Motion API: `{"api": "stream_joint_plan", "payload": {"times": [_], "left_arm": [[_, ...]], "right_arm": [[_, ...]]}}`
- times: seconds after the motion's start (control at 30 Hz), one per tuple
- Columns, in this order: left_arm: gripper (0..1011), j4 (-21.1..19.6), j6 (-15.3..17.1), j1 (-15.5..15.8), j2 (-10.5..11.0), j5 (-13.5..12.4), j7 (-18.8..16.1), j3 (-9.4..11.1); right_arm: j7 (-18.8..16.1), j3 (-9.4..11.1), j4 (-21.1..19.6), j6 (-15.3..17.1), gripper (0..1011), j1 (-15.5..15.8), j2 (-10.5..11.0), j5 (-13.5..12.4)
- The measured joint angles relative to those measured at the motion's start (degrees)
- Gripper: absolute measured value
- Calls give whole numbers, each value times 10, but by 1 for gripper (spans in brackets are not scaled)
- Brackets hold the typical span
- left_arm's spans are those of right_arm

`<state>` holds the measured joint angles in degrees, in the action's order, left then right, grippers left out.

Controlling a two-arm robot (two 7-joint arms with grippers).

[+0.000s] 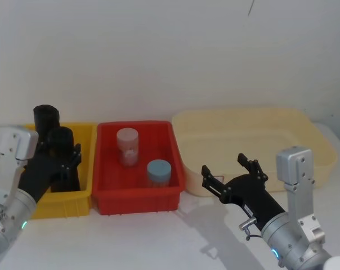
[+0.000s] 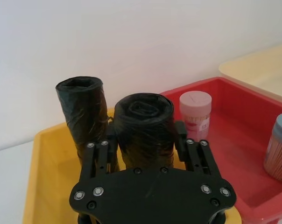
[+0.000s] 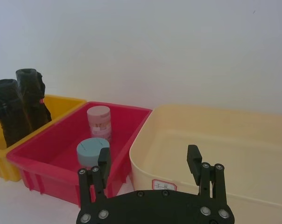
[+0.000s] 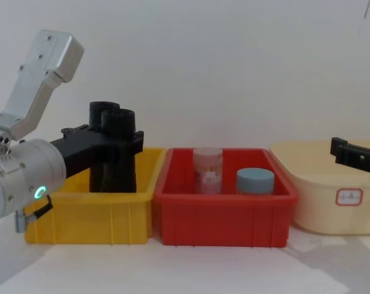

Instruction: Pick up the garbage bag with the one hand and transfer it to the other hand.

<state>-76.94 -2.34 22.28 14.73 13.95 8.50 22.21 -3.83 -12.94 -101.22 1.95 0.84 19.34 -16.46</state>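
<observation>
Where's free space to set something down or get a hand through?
Free: cream tub, bare inside; table strip before the bins. Right gripper hovers open at the tub's front. Crowded: yellow bin, spare roll, left gripper closing on the garbage bag; red bin holds two jars.

The left gripper (image 2: 145, 135) fills the foreground, its black fingers (image 2: 180, 140) open on both sides of the garbage bag (image 2: 143, 119), which stands upright in the centre of the frame; a second black roll (image 2: 82, 109) stands just beside it, slightly farther back, both inside the yellow bin (image 2: 40, 172); the adjoining red bin (image 2: 234, 135) holds a pink-capped jar (image 2: 194, 112) and a blue-lidded jar (image 2: 280, 147) at the frame's edge; a cream tub (image 2: 262, 70) lies beyond.
</observation>
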Motion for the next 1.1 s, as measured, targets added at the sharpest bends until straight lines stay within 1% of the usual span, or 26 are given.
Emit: {"api": "stream_joint_plan", "payload": {"times": [0.03,0.2,0.47,0.57,0.8,0.9,1.0,1.1], "left_arm": [[693,3,-1,2,-1,1,2,-1],[545,18,-12,8,-8,6,13,-4],[466,20,-18,12,-11,5,16,-8],[451,11,-16,12,-9,1,16,-9],[411,-28,9,19,4,-11,23,-10],[396,-54,26,28,14,-16,35,-9],[387,-67,34,35,19,-18,44,-7],[381,-87,47,48,25,-20,62,-3]], "right_arm": [[0,0,0,0,1000,0,0,0],[0,0,0,0,1000,0,0,0],[0,0,0,0,1000,0,0,0],[0,0,0,0,1000,0,0,0],[0,0,0,0,1000,0,0,0],[0,0,0,0,1000,0,0,0],[0,0,0,0,1000,0,0,0],[0,0,0,0,1000,0,0,0]]}}
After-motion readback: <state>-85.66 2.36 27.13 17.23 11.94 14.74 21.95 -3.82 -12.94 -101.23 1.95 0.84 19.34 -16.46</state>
